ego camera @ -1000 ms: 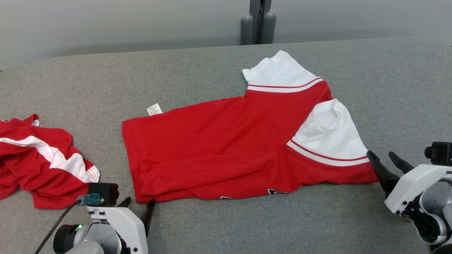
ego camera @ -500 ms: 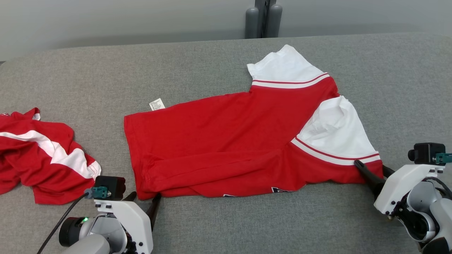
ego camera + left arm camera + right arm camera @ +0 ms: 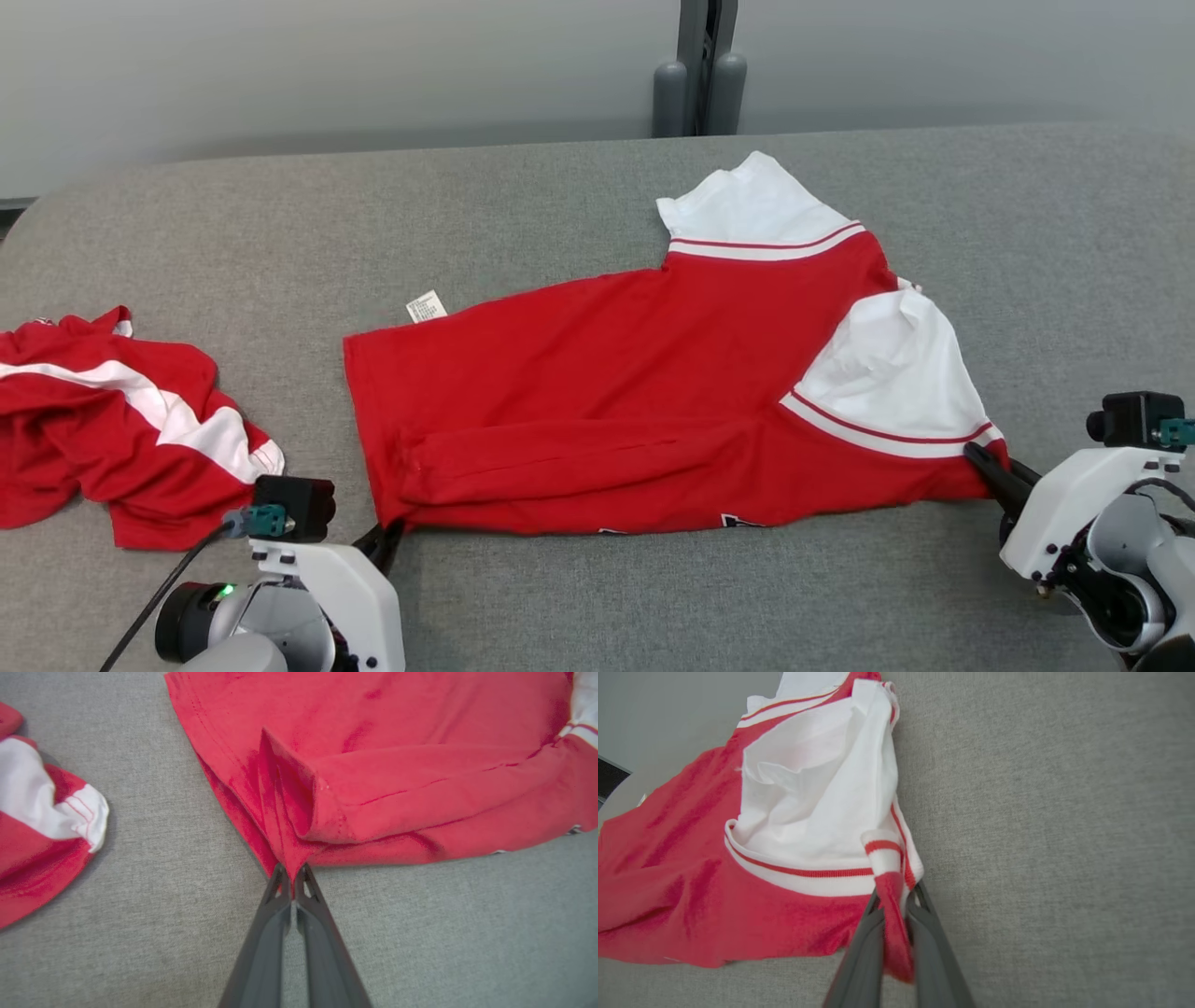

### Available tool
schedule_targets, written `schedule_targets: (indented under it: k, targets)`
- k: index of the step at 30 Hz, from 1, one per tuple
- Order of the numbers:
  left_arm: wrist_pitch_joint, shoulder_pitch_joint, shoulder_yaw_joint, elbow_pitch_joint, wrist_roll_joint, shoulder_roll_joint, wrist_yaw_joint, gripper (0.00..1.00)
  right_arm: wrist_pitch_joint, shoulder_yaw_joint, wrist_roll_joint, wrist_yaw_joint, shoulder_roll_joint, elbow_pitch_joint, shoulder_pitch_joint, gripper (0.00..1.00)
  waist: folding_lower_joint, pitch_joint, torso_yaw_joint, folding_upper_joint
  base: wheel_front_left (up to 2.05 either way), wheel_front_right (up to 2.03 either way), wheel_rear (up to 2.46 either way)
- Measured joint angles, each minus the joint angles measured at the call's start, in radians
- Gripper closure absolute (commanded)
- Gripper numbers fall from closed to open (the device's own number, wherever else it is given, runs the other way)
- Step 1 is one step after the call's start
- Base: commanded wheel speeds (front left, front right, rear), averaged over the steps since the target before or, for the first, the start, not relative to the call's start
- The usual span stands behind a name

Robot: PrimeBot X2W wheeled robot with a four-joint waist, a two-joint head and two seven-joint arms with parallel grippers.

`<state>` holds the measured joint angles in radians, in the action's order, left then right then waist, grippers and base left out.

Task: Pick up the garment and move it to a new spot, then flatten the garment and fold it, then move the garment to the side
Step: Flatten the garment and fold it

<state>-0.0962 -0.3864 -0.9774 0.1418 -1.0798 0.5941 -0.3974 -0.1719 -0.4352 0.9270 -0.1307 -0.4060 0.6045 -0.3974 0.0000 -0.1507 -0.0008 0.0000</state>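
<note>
Clamped on the garment (image 3: 607,411) now, wide open a second ago: left hand (image 3: 293,873) at its 7 o'clock corner, right hand (image 3: 896,898) at 4 o'clock. From the wrists, cloth bunched between fingers (image 3: 861,947). Spread flat-ish mid-tabletop (image 3: 560,215).

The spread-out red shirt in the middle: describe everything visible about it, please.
The red shirt looks like soft knit cloth, red in the body with white panels edged by red and white stripes. It lies mostly flat on the grey table, its near edge folded over in a long ridge. A small white care label sticks out at the far hem. The left pincer is shut on its near hem corner, the right pincer on the striped corner.
</note>
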Motion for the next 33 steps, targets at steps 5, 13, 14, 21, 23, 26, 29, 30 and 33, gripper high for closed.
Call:
schedule_targets:
  k: [5, 13, 14, 21, 23, 26, 29, 30, 33]
  targets:
    - [-0.008, 0.042, -0.005, -0.068, -0.016, 0.042, 0.005, 1.0, 0.005, -0.006, 0.037, 0.0, -0.038, -0.004, 0.031, 1.0, 0.0, 0.043, 0.001, 0.0, 0.0, 0.0, 0.0]
    - [-0.041, 0.116, -0.03, -0.171, -0.03, 0.133, 0.008, 1.0, -0.01, 0.019, 0.084, 0.0, -0.082, -0.08, 0.158, 1.0, 0.0, 0.088, -0.008, 0.0, 0.0, 0.0, 0.0]
    - [-0.049, 0.124, -0.035, -0.186, -0.031, 0.142, 0.004, 1.0, -0.01, 0.026, 0.084, 0.0, -0.083, -0.098, 0.178, 1.0, 0.0, 0.09, -0.01, 0.0, 0.0, 0.0, 0.0]
    - [-0.08, 0.158, -0.05, -0.258, -0.04, 0.175, -0.021, 1.0, -0.029, 0.102, 0.064, 0.0, -0.083, -0.219, 0.318, 1.0, 0.0, 0.086, -0.023, 0.0, 0.0, 0.0, 0.0]
    - [-0.089, 0.158, -0.056, -0.263, -0.04, 0.184, -0.028, 1.0, -0.049, 0.13, 0.052, 0.0, -0.075, -0.252, 0.353, 1.0, 0.0, 0.083, -0.025, 0.0, 0.0, 0.0, 0.0]
    - [-0.096, 0.16, -0.056, -0.271, -0.041, 0.189, -0.036, 1.0, -0.081, 0.178, 0.023, 0.0, -0.058, -0.302, 0.402, 1.0, 0.0, 0.082, -0.03, 0.0, 0.0, 0.0, 0.0]
    - [-0.106, 0.174, -0.058, -0.277, -0.05, 0.195, -0.04, 1.0, -0.13, 0.228, -0.009, 0.0, -0.033, -0.342, 0.437, 1.0, 0.0, 0.084, -0.034, 0.0, 0.0, 0.0, 0.0]
    - [-0.114, 0.176, -0.061, -0.279, -0.054, 0.195, -0.041, 0.68, -0.148, 0.243, -0.019, 0.0, -0.022, -0.358, 0.446, 0.95, 0.0, 0.085, -0.036, 0.0, 0.0, 0.0, 0.0]
    - [-0.125, 0.177, -0.067, -0.288, -0.056, 0.197, -0.046, 0.0, -0.191, 0.297, -0.055, 0.0, 0.016, -0.398, 0.466, 0.0, 0.0, 0.09, -0.038, 0.0, 0.0, 0.0, 0.0]
